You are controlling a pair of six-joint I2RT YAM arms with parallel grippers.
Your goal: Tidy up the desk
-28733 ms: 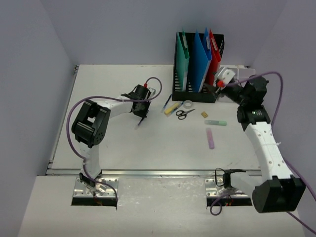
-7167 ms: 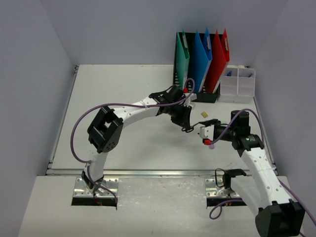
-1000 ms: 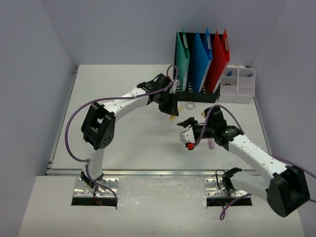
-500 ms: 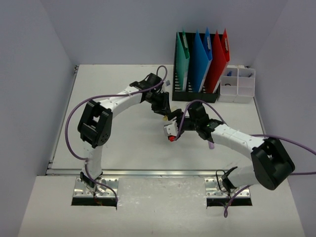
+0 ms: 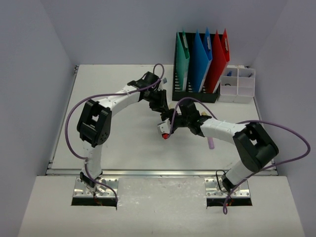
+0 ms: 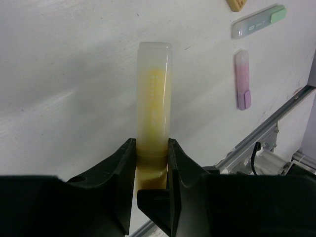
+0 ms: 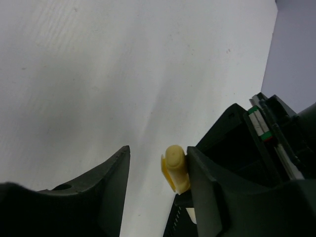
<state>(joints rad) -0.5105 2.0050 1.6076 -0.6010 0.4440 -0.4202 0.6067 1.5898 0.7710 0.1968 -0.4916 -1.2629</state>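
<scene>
The white desk carries both arms at its middle. My left gripper is shut on the back end of a yellow highlighter and holds it above the desk. It sits at mid-desk in the top view. My right gripper is open, and the highlighter's free end sits between its jaws, close to the right finger. In the top view the right gripper meets the left one tip to tip, and the highlighter is mostly hidden there.
A pink highlighter, a green highlighter and a tan eraser lie on the desk right of the grippers. A black mesh file holder with coloured folders and a clear compartment box stand at the back right.
My right arm has swung left across the desk to the left gripper. The left gripper has shifted slightly right and risen with the yellow highlighter, whose end now lies between the right jaws.
</scene>
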